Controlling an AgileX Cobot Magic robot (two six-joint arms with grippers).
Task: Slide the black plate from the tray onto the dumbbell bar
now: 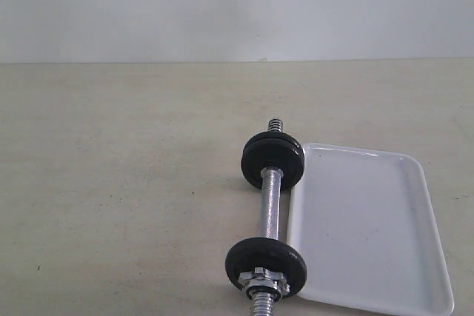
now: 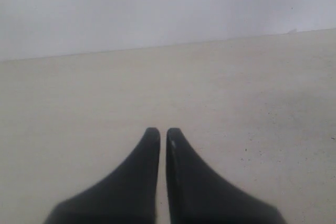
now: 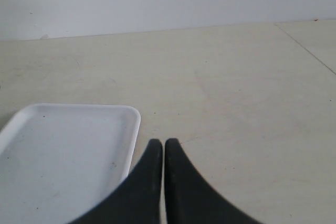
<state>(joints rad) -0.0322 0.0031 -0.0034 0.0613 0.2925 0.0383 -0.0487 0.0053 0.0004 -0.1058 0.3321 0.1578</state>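
Running off-frame, dumbbell bar tip, left gripper, right gripper pressed together, empty

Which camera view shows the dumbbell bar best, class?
The exterior view: nearly all of the dumbbell bar shows there, with black discs on both ends, beside the tray. Neither wrist view shows any of it.

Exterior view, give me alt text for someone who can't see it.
A chrome dumbbell bar lies on a beige table with black plates near both ends. A white tray beside it, on its right, holds no plate. No gripper shows.
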